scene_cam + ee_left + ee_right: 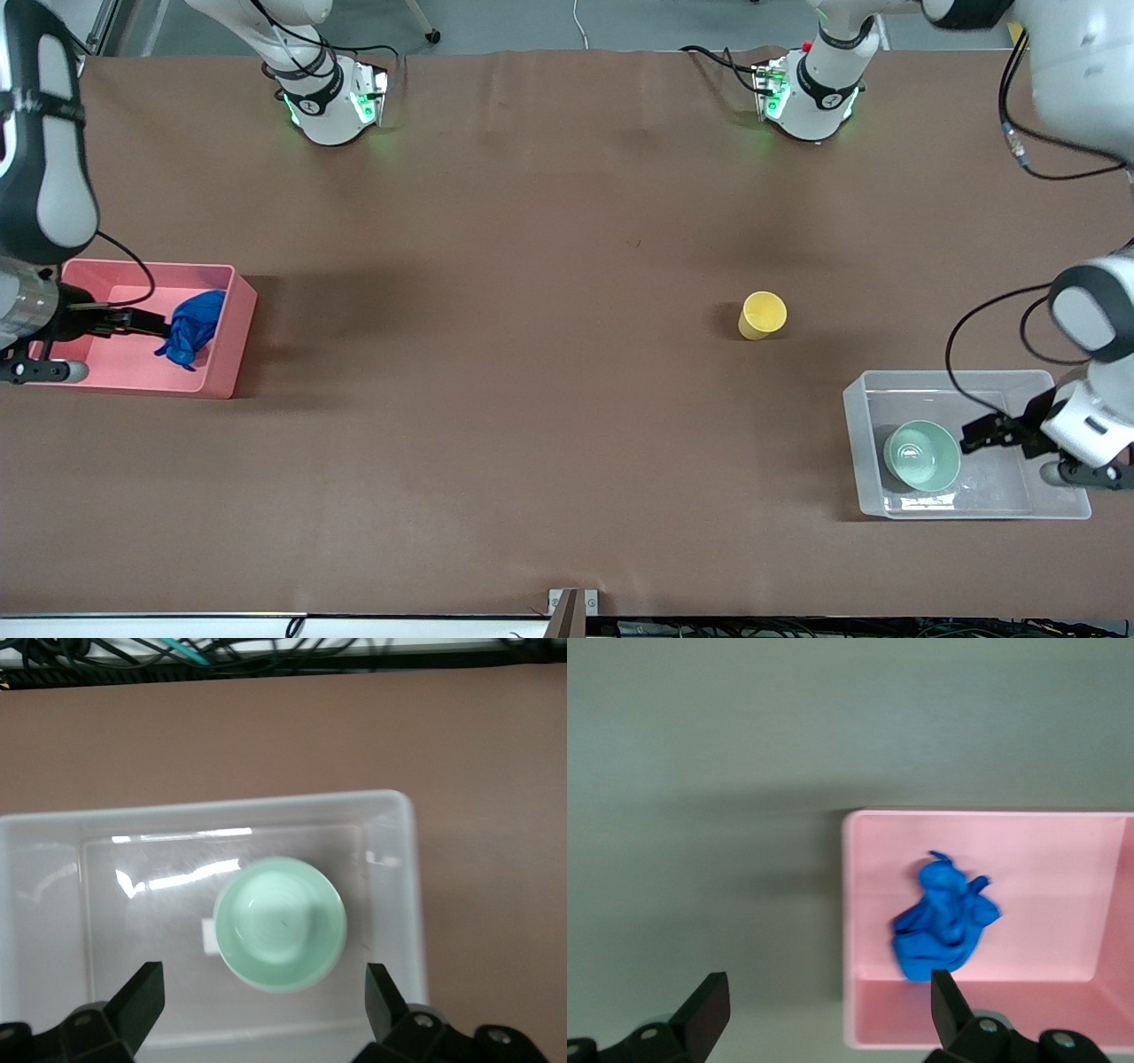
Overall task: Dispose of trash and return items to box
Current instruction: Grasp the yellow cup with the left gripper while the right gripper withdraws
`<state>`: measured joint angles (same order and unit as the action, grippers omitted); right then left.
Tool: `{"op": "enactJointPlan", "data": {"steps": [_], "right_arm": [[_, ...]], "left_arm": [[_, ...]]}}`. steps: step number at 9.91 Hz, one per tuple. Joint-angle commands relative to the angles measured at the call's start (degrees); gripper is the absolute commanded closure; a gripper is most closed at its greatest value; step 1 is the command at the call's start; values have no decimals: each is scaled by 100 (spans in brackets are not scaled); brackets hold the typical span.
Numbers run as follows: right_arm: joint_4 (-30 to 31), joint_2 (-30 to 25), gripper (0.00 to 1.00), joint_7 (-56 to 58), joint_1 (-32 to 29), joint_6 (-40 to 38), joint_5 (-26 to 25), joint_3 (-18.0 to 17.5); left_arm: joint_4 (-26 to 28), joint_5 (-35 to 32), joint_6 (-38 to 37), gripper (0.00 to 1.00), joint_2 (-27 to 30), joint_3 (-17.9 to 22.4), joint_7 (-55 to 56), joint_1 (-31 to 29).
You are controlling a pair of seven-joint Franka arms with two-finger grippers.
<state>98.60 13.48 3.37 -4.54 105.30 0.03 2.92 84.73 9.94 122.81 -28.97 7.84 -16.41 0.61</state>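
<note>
On brown counter [532, 399], right arm's end: pink bin [232, 350] holding blue cloth wad [190, 328], lying loose on bin floor against the wall toward counter's middle. Right claw [146, 323] over the bin, fingers [704, 1010] spread wide, gripping nothing; wad seen just past the tip of the right-hand finger in right wrist view [943, 921].

Left arm's end: clear plastic box [859, 443] with mint-green bowl [923, 455] upright inside, resting on box floor. Left claw [979, 432] over the box just beside the bowl, fingers [142, 997] wide apart, empty; bowl [279, 923] framed between them in left wrist view.

Yellow cup [762, 315] on open counter, outside the box, farther from front camera than it, toward counter's middle.
</note>
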Motion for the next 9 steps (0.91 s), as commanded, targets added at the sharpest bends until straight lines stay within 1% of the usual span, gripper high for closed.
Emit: {"op": "enactJointPlan", "data": {"steps": [1,2,3,4,5,6,7,8,9], "right_arm": [[28,-440,0,-895,426,-315,-108,33],[-51,-756,0,-917,411,-517,-82,50],[-148,-1046,0,-899,332,-754,-12,77],[-331,-1302,0,-891,236,-1113,-11,86],[-429,-1487,0,-751,61,-1482,67,86],[-430,-1689,0,-402,-167,-1695,303,103],[-456,-1752,0,-242,-318,-1810,340,112],[-769,-1709,0,-284,-310,-1820,279,86],[-1164,-1621,0,-301,-293,-2037,244,68]], "left_arm": [[1725,-892,23,0,1240,-719,714,45],[2262,-1001,23,0,1593,-1018,1110,44],[2668,-1002,41,0,1718,-1256,1218,44],[3063,-1002,189,0,1702,-1502,1228,44],[3459,-1002,599,0,1676,-1670,1246,53],[3872,-1002,1134,0,1606,-1750,1246,62],[4128,-1002,1540,0,1510,-1803,1254,62],[4227,-1002,1718,0,1352,-1821,1263,71],[4254,-1002,1763,0,1194,-1952,1272,71]]}}
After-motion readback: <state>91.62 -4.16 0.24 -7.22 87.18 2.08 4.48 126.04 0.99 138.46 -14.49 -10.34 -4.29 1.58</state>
